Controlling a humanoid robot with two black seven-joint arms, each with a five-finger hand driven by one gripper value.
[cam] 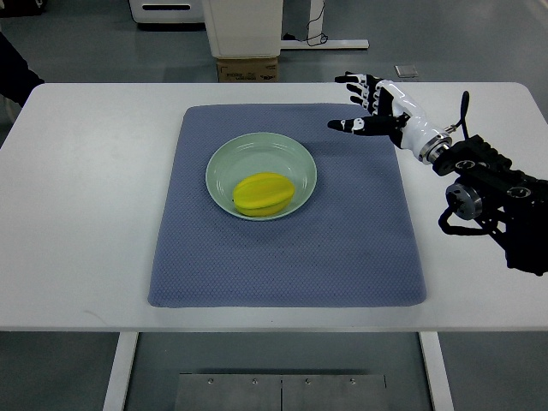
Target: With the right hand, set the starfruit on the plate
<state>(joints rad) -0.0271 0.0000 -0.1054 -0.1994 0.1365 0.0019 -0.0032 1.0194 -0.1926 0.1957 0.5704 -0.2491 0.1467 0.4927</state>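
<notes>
A yellow starfruit [265,194] lies inside the pale green plate [224,163], toward its front edge. The plate sits on a blue-grey mat [342,240] in the middle of the white table. My right hand [366,103] hovers over the mat's far right corner, up and to the right of the plate, well apart from it. Its fingers are spread and hold nothing. Its arm comes in from the right edge. The left arm does not show.
The white table [86,214] runs wide on both sides of the mat. Beyond its far edge stand a cardboard box [247,68] and a white cabinet [244,26]. A dark sleeve [13,73] of a person shows at the far left.
</notes>
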